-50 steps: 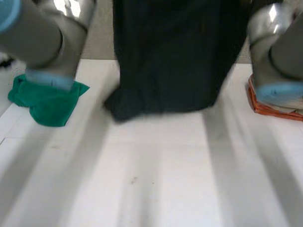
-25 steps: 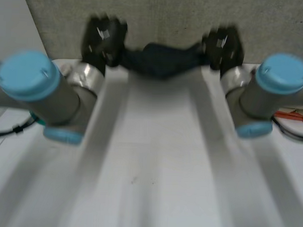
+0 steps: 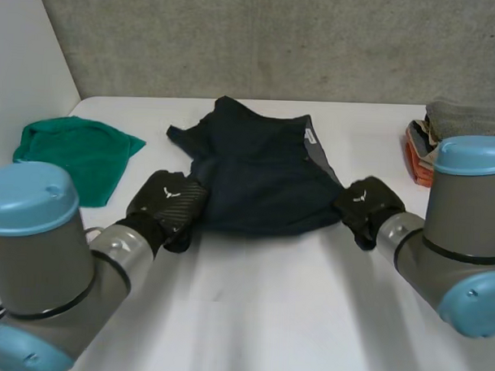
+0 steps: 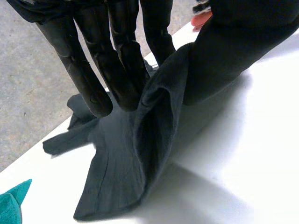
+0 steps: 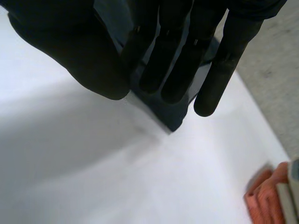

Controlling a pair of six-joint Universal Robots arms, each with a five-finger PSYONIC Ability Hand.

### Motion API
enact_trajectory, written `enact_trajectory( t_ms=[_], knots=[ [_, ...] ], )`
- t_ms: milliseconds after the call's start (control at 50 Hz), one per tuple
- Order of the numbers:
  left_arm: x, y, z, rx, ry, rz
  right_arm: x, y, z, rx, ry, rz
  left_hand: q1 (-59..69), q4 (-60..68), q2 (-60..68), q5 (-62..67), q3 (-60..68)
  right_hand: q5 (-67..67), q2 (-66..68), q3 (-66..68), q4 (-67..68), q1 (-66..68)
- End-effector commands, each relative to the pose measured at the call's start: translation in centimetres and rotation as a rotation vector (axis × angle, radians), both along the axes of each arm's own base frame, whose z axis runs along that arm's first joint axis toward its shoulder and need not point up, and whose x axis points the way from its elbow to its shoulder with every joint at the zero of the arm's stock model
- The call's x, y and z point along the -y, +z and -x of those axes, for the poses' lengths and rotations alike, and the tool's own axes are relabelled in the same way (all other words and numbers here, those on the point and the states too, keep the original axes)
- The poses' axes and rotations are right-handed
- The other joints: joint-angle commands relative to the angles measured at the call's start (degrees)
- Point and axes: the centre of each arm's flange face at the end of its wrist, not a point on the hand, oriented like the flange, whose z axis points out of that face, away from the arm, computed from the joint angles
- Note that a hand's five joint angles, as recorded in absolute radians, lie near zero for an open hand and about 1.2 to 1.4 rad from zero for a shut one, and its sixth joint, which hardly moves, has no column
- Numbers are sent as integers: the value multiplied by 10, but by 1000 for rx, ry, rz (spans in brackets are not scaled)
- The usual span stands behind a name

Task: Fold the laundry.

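Garment [image 3: 260,182] corners in fingers [image 4: 126,70]: L hand [image 3: 167,203], R hand [image 3: 365,207].

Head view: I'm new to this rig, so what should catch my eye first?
A dark navy garment lies spread on the table, near corners pinched by the left hand and right hand. A green cloth sits far left, a folded stack far right.

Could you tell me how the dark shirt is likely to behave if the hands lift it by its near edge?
Probably floppy: where the left hand pinches the shirt, the edge buckles into a soft fold. Likely light, as it looks thin and lies flat. Pushed, it would probably bunch rather than slide, judging by its wrinkles.
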Motion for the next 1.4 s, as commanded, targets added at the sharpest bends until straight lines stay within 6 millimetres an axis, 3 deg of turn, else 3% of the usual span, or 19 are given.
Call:
enact_trajectory(
  t_ms=[20,60,160,240,340,380,420,460,480,560,620,660,720,840,940,1020,1080,1200,1400],
  knots=[
    [-14,24,-2,-43,-61,37,1,-4,4,95,-58,19,144,111,111,118,114,-485,-494,-490,-489,-446],
    [-12,32,0,-60,-69,59,3,-4,3,165,-82,33,144,111,111,118,114,-584,-593,-590,-588,-545],
    [-9,55,9,-108,-82,116,8,-8,1,415,-177,-37,144,111,111,118,114,-584,-593,-590,-588,-545],
    [-15,72,20,-147,-117,159,9,-37,-5,500,-232,-159,144,111,111,118,114,-584,-593,-590,-588,-545],
    [-17,85,26,-191,-128,175,24,-54,-17,540,-248,-151,144,111,111,118,114,-565,-574,-570,-569,-526],
    [-17,91,26,-213,-128,182,29,-56,-21,538,-253,-126,144,111,111,118,114,-510,-519,-515,-514,-471],
    [-18,96,26,-231,-129,187,37,-60,-25,533,-265,-93,144,111,111,118,114,-352,-361,-357,-356,-313],
    [-19,100,25,-246,-128,191,44,-61,-26,529,-270,-68,144,111,111,118,114,-129,-138,-134,-133,-90],
    [-19,101,25,-249,-128,193,49,-59,-26,527,-271,-36,144,111,111,118,114,113,104,108,109,152],
    [-20,100,23,-242,-125,191,57,-48,-23,536,-260,68,144,111,111,118,114,116,107,110,112,155],
    [-24,98,18,-227,-118,175,55,-22,-17,520,-237,152,144,111,111,118,114,116,107,110,112,155],
    [-27,94,13,-208,-112,154,46,19,-6,449,-197,265,144,111,111,118,114,116,107,110,112,155],
    [-31,87,2,-162,-90,108,28,42,4,283,-120,334,144,111,111,118,114,116,107,110,112,155],
    [-49,74,-27,-4,-56,-5,-9,37,23,-109,18,245,144,111,111,118,114,116,107,110,112,155],
    [-71,63,-43,140,-79,-96,-58,45,62,-396,43,-11,144,111,111,118,114,116,107,110,112,155],
    [-93,49,-52,259,-141,-200,-81,47,68,-411,92,-139,144,111,111,118,114,116,107,110,112,155],
    [-100,42,-52,291,-191,-234,-83,44,63,-372,135,-140,144,111,111,118,114,116,107,110,112,155],
    [-73,30,-37,254,-204,-156,-65,30,57,-327,112,-129,144,111,111,118,114,116,107,110,112,155],
    [32,45,26,76,-171,239,-3,20,44,-199,-69,-23,144,111,111,118,114,116,107,110,112,155]
  ],
)
